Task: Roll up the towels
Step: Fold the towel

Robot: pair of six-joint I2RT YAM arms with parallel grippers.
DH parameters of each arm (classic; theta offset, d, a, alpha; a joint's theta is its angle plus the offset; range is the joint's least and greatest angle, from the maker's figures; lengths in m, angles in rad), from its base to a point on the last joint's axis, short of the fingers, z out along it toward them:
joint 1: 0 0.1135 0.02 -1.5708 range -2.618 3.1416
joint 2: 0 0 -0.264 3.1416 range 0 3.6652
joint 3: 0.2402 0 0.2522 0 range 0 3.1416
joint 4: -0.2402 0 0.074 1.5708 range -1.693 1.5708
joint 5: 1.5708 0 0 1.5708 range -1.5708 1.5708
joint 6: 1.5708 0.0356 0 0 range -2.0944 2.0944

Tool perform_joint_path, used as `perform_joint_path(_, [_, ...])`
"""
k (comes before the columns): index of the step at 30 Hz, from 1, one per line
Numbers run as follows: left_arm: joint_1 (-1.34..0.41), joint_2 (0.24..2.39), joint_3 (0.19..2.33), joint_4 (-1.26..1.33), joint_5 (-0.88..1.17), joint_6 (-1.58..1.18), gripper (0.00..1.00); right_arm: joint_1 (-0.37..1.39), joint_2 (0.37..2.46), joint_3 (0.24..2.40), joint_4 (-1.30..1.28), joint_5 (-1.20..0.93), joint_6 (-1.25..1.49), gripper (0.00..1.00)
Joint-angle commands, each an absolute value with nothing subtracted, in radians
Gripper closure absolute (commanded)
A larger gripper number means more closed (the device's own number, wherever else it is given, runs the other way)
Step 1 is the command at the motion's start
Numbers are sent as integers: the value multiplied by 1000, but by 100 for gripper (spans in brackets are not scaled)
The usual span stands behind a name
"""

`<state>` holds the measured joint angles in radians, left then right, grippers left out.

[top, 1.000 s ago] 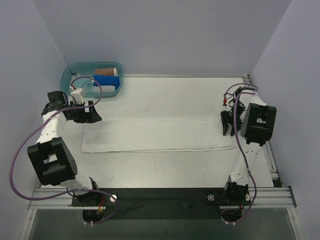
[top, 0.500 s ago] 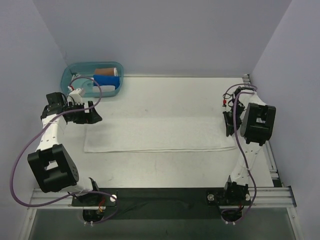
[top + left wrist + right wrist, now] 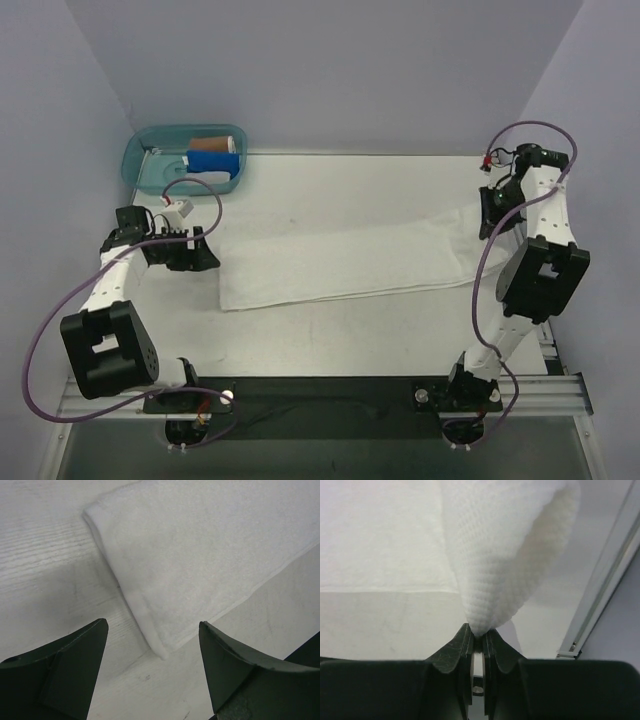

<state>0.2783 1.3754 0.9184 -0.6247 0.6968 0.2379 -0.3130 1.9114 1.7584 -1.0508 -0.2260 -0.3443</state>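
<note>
A long white towel point(image 3: 340, 262) lies folded across the middle of the table, slanting up to the right. My right gripper point(image 3: 487, 215) is shut on its right end and holds that end bunched and lifted point(image 3: 505, 555) near the table's right edge. My left gripper point(image 3: 203, 252) is open just off the towel's left end. In the left wrist view the towel's near left corner point(image 3: 160, 650) lies between and ahead of the two dark fingers point(image 3: 240, 665), not touching them.
A teal bin point(image 3: 185, 160) at the back left holds a blue towel roll point(image 3: 212, 162), a brown roll point(image 3: 212, 143) and a white one. A metal rail point(image 3: 545, 330) runs along the table's right edge. Purple cables loop from both arms.
My right gripper closed on the towel's right end and pulled it up and toward the back right. The whole towel slid right and now slants. My left gripper moved right after its left end.
</note>
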Motion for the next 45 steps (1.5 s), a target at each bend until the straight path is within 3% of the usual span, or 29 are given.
perform_joint_path(1, [261,1400,928,-597,721,227,18,-223,1822,1738,-1164,-379,-328,100])
perform_joint_path(7, [227,1474,945,-594,726,186,35,-68,1796,1721,-1129,-550,-233,100])
perform_joint_path(11, [204,1515,950,-598,735,150,38,40,1819,1726,-1077,-594,-149,100])
perform_joint_path(29, [150,1647,1006,-643,652,138,36,353,2065,1871,-946,-624,34,100])
perform_joint_path(45, [146,1652,1009,-646,638,146,32,430,2149,1887,-934,-621,58,100])
